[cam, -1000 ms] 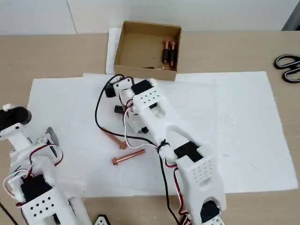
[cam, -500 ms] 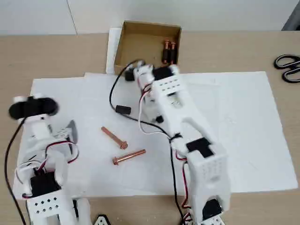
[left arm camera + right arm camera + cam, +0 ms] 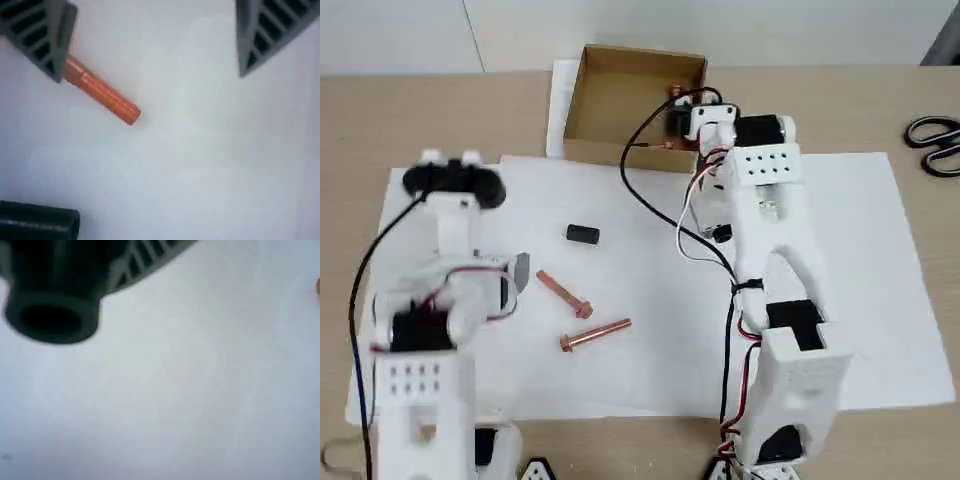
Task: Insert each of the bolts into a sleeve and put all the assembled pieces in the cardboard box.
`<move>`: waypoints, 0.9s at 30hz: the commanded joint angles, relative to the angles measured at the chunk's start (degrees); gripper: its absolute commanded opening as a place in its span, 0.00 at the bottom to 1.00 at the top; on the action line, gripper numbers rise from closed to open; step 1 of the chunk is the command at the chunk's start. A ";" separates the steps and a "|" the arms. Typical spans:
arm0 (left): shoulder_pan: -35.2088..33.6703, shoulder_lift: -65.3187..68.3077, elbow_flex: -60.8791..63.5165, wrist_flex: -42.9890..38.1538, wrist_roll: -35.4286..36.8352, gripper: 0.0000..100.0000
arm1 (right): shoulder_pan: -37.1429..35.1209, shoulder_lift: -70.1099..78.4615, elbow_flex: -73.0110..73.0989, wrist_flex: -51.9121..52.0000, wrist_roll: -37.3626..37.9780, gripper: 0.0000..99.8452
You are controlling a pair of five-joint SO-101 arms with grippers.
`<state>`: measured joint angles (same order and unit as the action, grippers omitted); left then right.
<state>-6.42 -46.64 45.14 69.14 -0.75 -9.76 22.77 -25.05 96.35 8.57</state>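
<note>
Two copper bolts (image 3: 563, 293) (image 3: 595, 334) lie on the white paper (image 3: 840, 300) at centre left. A black sleeve (image 3: 582, 234) lies just beyond them. My left gripper (image 3: 523, 272) hangs open beside the nearer bolt. In the left wrist view its grey fingers (image 3: 42, 35) stand wide apart over the bolt (image 3: 102, 94), with the sleeve (image 3: 35, 222) at the edge. My right gripper (image 3: 70, 275) is shut on another black sleeve (image 3: 50, 315), held above the paper (image 3: 720, 233) under the right arm. The cardboard box (image 3: 610, 95) at the back holds assembled pieces (image 3: 676, 112), partly hidden by the arm.
Scissors (image 3: 935, 145) lie on the wooden table (image 3: 440, 110) at the far right. The right arm's wrist and cables reach over the box's right corner. The paper's right half is bare.
The right arm has swung from the middle of the paper to the right, carrying a sleeve. The left arm has risen and stretched forward toward the bolts.
</note>
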 commanded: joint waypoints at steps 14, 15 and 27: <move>9.85 30.24 -14.81 1.41 5.45 0.21 | 1.45 -4.00 -2.90 1.01 -0.53 0.00; 10.46 30.95 -14.81 0.88 8.26 0.21 | 1.45 -4.00 -2.90 1.01 -0.53 0.00; 13.71 38.33 -14.37 0.79 21.27 0.21 | 1.54 -4.00 -2.90 1.01 -0.53 0.00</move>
<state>6.95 -9.10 33.01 70.73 20.00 -8.70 22.77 -25.05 96.70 8.57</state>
